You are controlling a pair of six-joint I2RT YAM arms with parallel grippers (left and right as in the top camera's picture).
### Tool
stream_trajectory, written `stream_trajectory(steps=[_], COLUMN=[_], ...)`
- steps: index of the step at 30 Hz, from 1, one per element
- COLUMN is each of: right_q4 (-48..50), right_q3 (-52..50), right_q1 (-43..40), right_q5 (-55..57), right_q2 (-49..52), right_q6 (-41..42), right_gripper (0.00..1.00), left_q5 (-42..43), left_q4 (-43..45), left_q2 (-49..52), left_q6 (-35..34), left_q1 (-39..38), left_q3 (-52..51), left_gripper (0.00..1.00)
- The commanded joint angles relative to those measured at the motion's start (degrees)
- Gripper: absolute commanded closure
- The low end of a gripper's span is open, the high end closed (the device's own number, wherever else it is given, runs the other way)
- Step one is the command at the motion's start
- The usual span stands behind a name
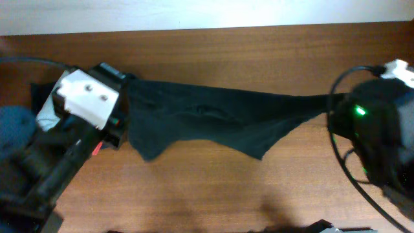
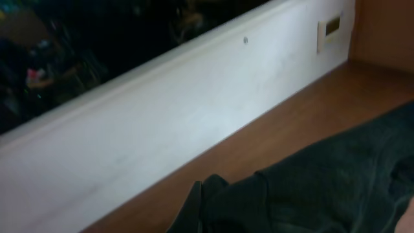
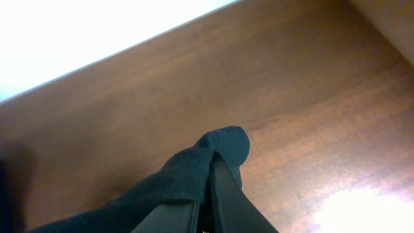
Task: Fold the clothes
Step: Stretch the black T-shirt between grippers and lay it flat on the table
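Observation:
The black T-shirt [image 1: 213, 116] hangs stretched in a long band above the wooden table [image 1: 213, 194], its lower edge drooping in two points. My left gripper [image 1: 127, 103] is shut on its left end. My right gripper [image 1: 332, 107] is shut on its right end. In the left wrist view one dark finger [image 2: 193, 208] presses against bunched black fabric [image 2: 323, 181]. In the right wrist view the two fingers stand together at my right gripper [image 3: 208, 165], with a fold of the shirt [image 3: 226, 142] pinched between them and poking out past the tips.
A grey-blue garment [image 1: 16, 123] lies at the far left edge under the left arm. A white wall [image 2: 162, 116] runs along the table's back. Black cables [image 1: 343, 155] loop beside the right arm.

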Motion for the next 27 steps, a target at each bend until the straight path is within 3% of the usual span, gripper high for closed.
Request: stream_trajectory(steps=[1,6,13,17,27], right_q4=[0.28,-0.46,-1.55,-2.45,-3.87], right_q3=[3.80,4.31,4.31,4.28,4.15], right_q1=[-0.37,-0.39,-0.39,-0.39,-0.46], right_q5=[-1.60,-7.82,-7.78,-7.74,-3.50], right_q2=[-4.15,-7.02,-7.69,-6.36,8.44], right_q6=[-3.50,-6.80,-6.78,-6.78,-6.78], right_gripper=[0.96,0.96,0.96,0.96,0.96], left_q5=[-0.31,2.69,2.34,-1.36,-3.67], left_q4=[-0.46,-5.51,-8.48,-10.21,-9.94], left_q2=[-3.06,-3.65,-2.97,0.15,22.32], left_q6=[-0.81,-0.87,-1.03,-1.51,-1.42], left_q1=[0.26,0.26,0.28,0.28,0.28], left_q3=[4.46,10.49,12.09,11.87,11.74], left_gripper=[1.00,0.99,1.00,0.99,0.99])
